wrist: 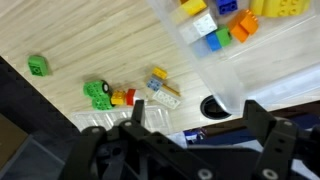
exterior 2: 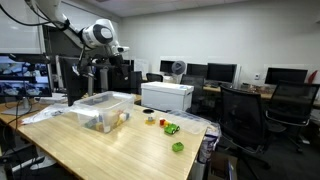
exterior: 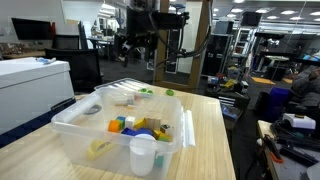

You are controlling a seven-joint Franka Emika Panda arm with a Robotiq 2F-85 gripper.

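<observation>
My gripper [exterior: 133, 50] hangs high over the far end of a wooden table, open and empty. It also shows in an exterior view [exterior 2: 90, 68]. In the wrist view the two dark fingers [wrist: 197, 115] stand wide apart with nothing between them. Below lies a clear plastic bin [exterior: 80, 138], also visible in the wrist view [wrist: 265, 60], holding several coloured blocks [wrist: 215, 25]. Loose blocks [wrist: 110, 95] lie on the table beside the bin, with a single green block [wrist: 38, 66] farther off. They are well below the fingers.
A white cup [exterior: 143, 155] stands at the bin's near side. A round dark hole [wrist: 215, 105] sits in the tabletop by the bin. A white box [exterior 2: 166, 96], monitors and office chairs [exterior 2: 245, 115] surround the table [exterior 2: 110, 150]. Green blocks [exterior 2: 177, 147] lie near its edge.
</observation>
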